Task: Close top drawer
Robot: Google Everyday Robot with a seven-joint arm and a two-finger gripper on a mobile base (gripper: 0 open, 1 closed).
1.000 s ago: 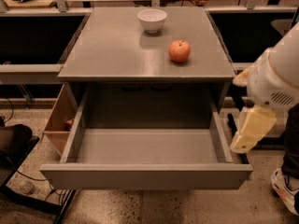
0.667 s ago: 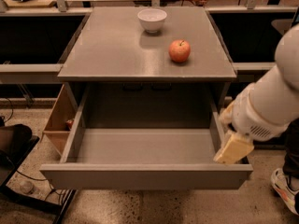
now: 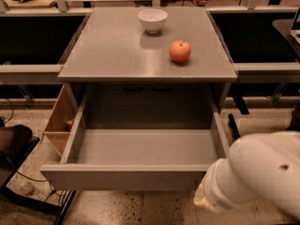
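Fingers, apart or together, I cannot tell; the pale gripper (image 3: 202, 202) sits by the open wide grey top drawer (image 3: 122, 177), which I think needs pushing in next

No readable text anywhere, including the gripper (image 3: 202, 202) at lower right.
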